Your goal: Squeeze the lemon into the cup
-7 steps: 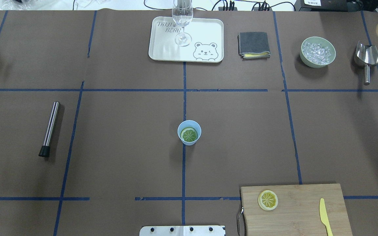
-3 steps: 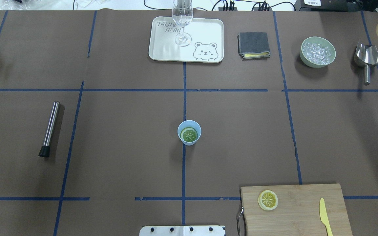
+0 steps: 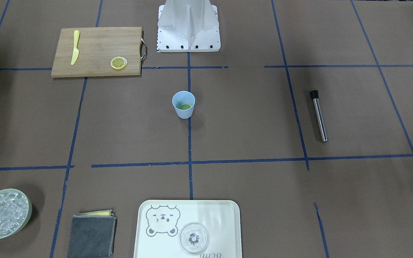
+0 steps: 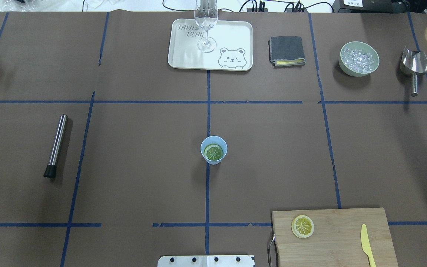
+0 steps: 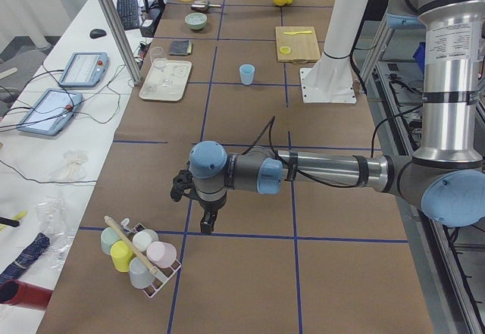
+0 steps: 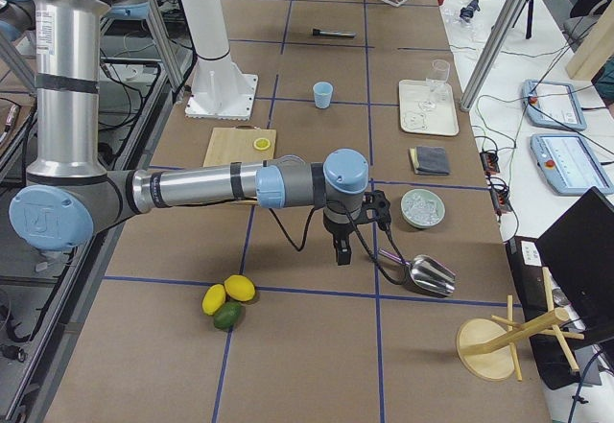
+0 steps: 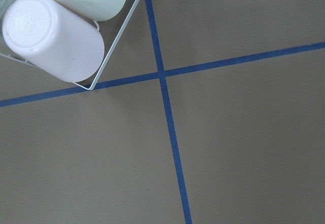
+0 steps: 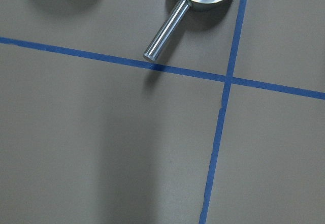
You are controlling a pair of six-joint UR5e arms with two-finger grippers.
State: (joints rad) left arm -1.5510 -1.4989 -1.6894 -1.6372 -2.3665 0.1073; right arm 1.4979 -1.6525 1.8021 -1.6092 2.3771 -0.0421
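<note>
Thin round lemon slice [image 4: 213, 152] is lying inside small light-blue plastic cup [image 4: 215, 140]; can't tell if my L end effector [image 5: 206, 226], R end effector [image 6: 340, 253] are gaping or pinching.

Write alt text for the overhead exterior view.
A light-blue cup stands mid-table with a lemon slice lying inside it. A second slice and a yellow knife lie on a cutting board, near right; a tray with a glass, a cloth, an ice bowl and a scoop line the far edge. No arm shows.
</note>
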